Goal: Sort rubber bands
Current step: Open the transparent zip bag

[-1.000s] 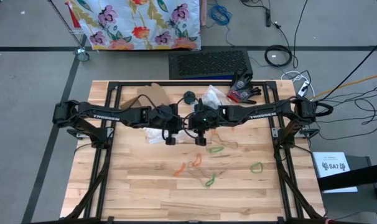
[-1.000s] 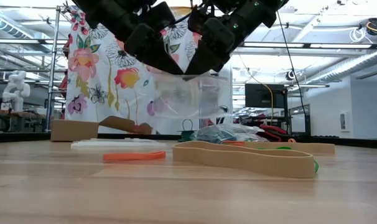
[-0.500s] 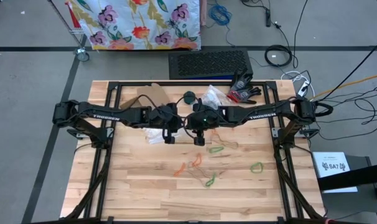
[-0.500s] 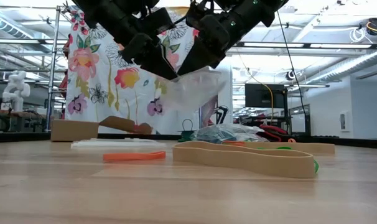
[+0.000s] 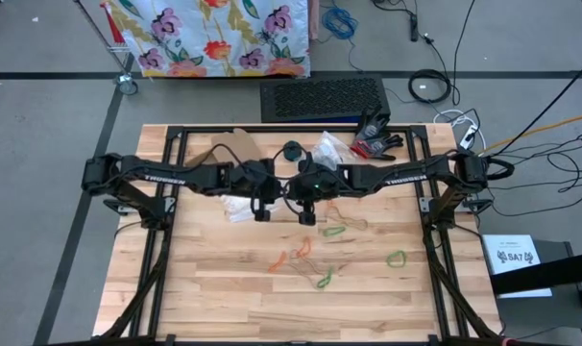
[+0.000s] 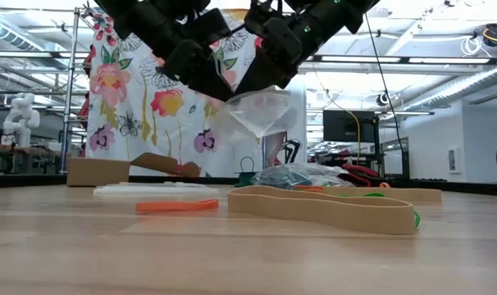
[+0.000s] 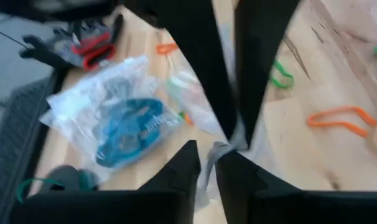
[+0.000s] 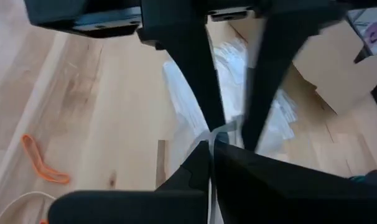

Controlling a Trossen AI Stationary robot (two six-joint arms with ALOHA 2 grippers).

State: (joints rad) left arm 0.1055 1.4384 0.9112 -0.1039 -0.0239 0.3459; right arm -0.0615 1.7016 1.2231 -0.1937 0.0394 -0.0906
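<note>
Item, left gripper: I have it closing on one edge of a clear bag, lifted above the table.
Item, right gripper: clamped on the same edge, presumably so the mouth can be pulled open.
Item, rubber bands: loose on the wood nearby, unsorted, orange, green and tan.

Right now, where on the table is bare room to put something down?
The table is bare along its near left edge, beside the orange bands. The far right is crowded: bagged bands, gloves. Loose rubber bands fill the middle.
</note>
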